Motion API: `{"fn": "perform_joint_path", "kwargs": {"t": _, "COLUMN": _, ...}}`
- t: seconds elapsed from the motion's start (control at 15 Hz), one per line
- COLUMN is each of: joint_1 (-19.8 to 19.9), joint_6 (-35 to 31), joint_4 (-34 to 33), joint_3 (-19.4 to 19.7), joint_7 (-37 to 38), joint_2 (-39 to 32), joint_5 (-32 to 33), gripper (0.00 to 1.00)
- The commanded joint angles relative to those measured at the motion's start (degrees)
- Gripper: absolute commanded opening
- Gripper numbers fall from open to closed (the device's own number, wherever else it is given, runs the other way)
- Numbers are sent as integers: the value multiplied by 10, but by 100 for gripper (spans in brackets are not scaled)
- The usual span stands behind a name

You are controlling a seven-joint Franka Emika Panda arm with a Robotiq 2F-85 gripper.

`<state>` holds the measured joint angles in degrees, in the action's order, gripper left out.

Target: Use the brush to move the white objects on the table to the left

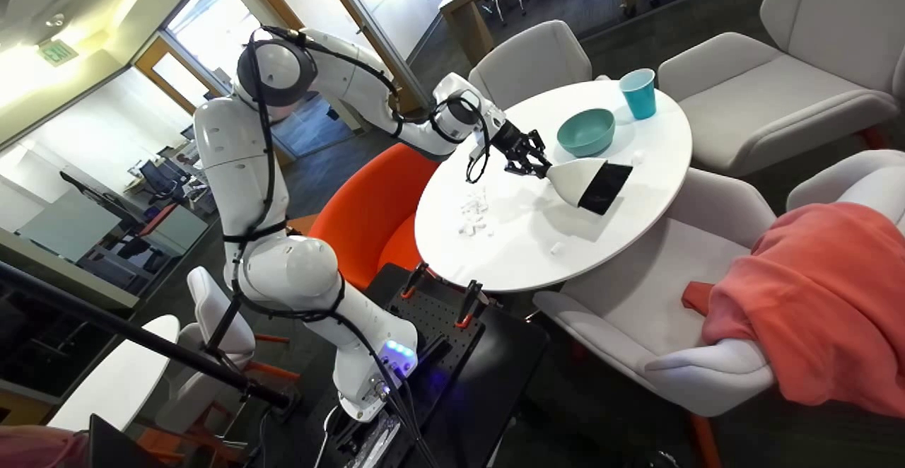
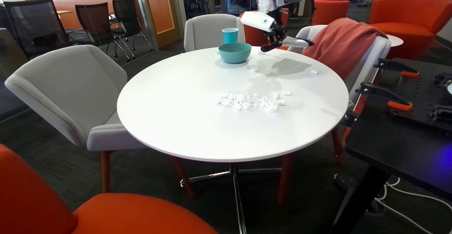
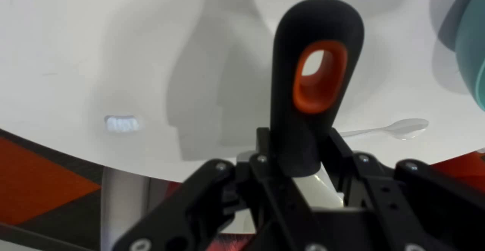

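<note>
- The gripper (image 3: 299, 145) holds the brush (image 1: 587, 182) by its black handle (image 3: 307, 124); the two jaws press on its sides, and in the wrist view an orange-lined hole is seen near the handle's end.
- The brush is in the air above the table (image 2: 169, 106). Its wide pale body finishes in a dark strip, and in an exterior view its shadow (image 2: 289, 68) lies on the white top, apart from it.
- Near to the gripper, the teal bowl (image 2: 235, 52) stands upright on the table.
- Of the white objects (image 2: 243, 102), some single pieces lie outside the main heap: one piece (image 2: 253, 70) is near the bowl, and another piece (image 2: 314, 72) is nearer to the table's edge.
- The others lie in one loose heap, farther from the brush; how many they are, I cannot tell.
- The blue cup (image 2: 230, 35) also stands upright, near the bowl and apart from it.
- Around the table there are grey chairs (image 2: 70, 85) and an orange chair (image 1: 368, 199); over one grey chair hangs a coral cloth (image 2: 346, 43).
- Farthest, in an exterior view, are dark chairs (image 2: 94, 29) near a wooden door (image 2: 160, 11).
</note>
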<state>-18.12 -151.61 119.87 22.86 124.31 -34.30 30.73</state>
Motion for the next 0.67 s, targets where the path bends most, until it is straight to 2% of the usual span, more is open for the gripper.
{"fn": "perform_joint_path", "kwargs": {"t": 0.0, "joint_1": 22, "joint_6": 18, "joint_4": -43, "joint_3": -6, "joint_7": -9, "joint_2": -44, "joint_5": -6, "gripper": 12}}
{"fn": "perform_joint_path", "kwargs": {"t": 0.6, "joint_1": 30, "joint_6": 41, "joint_4": -120, "joint_3": -34, "joint_7": -71, "joint_2": -135, "joint_5": -48, "gripper": 12}}
